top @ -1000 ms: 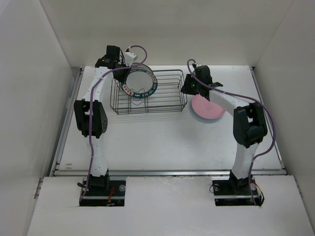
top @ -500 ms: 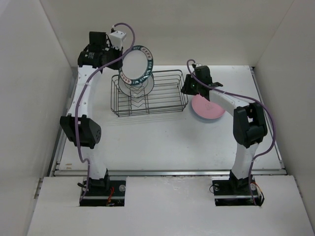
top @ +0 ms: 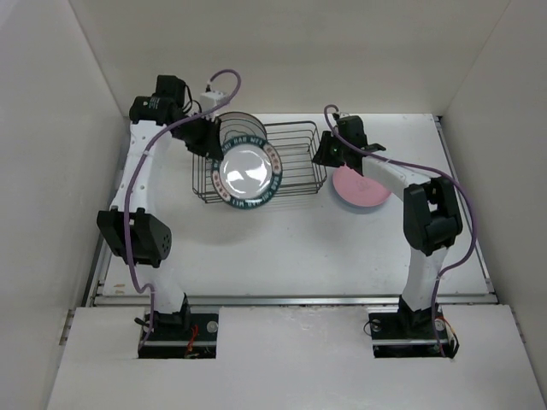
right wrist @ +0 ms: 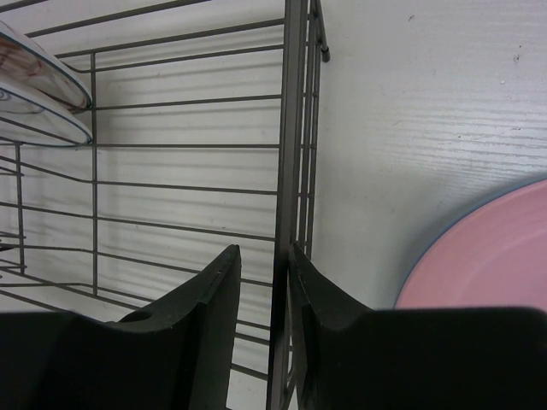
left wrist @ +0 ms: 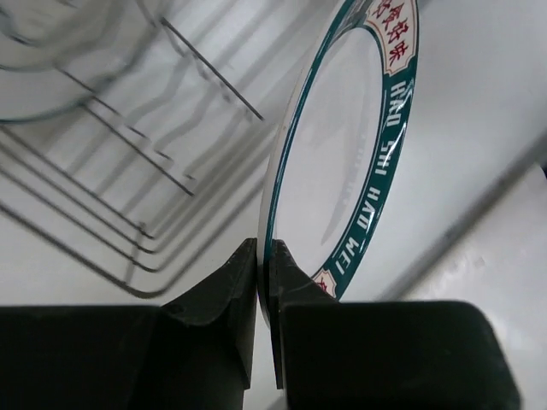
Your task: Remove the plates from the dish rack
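The left gripper is clenched on the upper rim of the teal-rimmed plate, its fingers pinching the edge so that the plate hangs clear of the wires. From above, the plate is over the front left corner of the dish rack, tilted with its face toward the camera. That suits a plate on its way to being laid flat rather than one standing in a divider slot. A rim pinch is probably the only hold possible, since upright plates show nothing but their edges. At least one more white plate stands in the dividers at the rack's far left, so the unloading looks partly done. The right gripper sits low at the rack's right end with its fingers on either side of the upright end wire. One finger is against the wire and a sliver of gap shows at the other, so it is not truly clamped. Its place suggests it is there to stop the light rack from shifting. The pink plate lies flat on the surface just right of the rack.
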Available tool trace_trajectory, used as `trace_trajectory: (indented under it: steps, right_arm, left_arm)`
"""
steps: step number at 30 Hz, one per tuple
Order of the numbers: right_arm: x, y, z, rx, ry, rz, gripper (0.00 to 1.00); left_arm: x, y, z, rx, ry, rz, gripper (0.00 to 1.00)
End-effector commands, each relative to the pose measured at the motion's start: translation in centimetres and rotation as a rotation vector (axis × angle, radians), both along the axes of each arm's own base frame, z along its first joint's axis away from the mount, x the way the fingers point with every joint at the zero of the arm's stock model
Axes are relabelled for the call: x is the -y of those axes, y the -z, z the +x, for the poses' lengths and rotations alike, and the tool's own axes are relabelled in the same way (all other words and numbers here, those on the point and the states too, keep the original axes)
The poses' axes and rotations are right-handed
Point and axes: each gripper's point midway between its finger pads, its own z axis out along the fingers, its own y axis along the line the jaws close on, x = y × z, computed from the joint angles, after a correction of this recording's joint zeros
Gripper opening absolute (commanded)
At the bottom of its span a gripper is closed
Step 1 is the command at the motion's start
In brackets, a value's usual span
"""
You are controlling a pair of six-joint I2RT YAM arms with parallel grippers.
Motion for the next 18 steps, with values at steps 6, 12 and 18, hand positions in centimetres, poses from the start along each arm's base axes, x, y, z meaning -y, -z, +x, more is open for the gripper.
trace_trajectory:
  steps: [6, 12, 18]
  right_arm:
    - [-0.4, -1.1, 0.5, 0.027, -0.005, 0.033, 0.36]
    - [-0.4, -2.1, 0.4, 0.041, 0.000, 0.046, 0.37]
    - [-0.3, -3.1, 0.5, 0.061, 0.008, 0.047, 0.45]
  left_arm:
    - [1.7, 8.1, -11.4, -0.369, 0.305, 0.050, 0.00]
    - [2.2, 14.6, -12.4, -0.391, 0.289, 0.184, 0.00]
    - [1.0, 18.4, -10.4, -0.356, 0.207, 0.292, 0.00]
